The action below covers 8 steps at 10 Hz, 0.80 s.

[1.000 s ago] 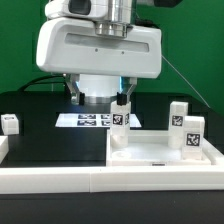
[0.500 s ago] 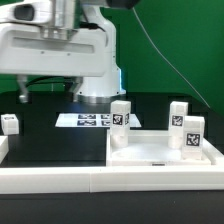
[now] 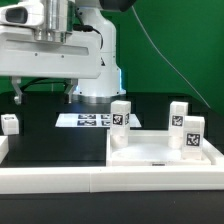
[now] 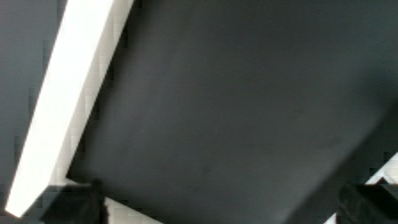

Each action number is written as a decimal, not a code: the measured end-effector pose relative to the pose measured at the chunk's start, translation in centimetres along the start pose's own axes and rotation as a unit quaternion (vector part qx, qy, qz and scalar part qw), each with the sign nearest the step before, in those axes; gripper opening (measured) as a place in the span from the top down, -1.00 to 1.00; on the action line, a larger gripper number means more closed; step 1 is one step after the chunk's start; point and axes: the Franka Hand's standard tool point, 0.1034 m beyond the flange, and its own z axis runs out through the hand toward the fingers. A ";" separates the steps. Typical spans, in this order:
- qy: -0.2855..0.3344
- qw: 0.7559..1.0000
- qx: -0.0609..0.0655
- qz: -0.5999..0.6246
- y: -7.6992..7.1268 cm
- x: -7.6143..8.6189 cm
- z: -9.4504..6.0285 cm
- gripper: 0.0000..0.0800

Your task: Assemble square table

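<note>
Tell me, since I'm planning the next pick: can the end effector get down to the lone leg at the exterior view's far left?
Probably yes. The leg stands alone on the black table with nothing crowding it, and the arm hangs above that side. The fingertips themselves are visible.

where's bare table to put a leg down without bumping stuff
The widest bare patch is the black table surface, bordered by the small white tagged block leg at the exterior view's left, the marker board behind and the long white front rail. The exterior view's right is crowded: the white square tray-like tabletop with three upright legs.
</note>
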 end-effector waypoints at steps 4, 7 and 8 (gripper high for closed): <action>-0.018 1.000 0.007 -0.006 -0.7 -6.5 1.9 -0.62; -0.053 0.996 0.055 0.039 -0.8 -9.4 2.7 -0.62; -0.051 0.997 0.050 0.038 -0.6 -9.2 2.7 -0.62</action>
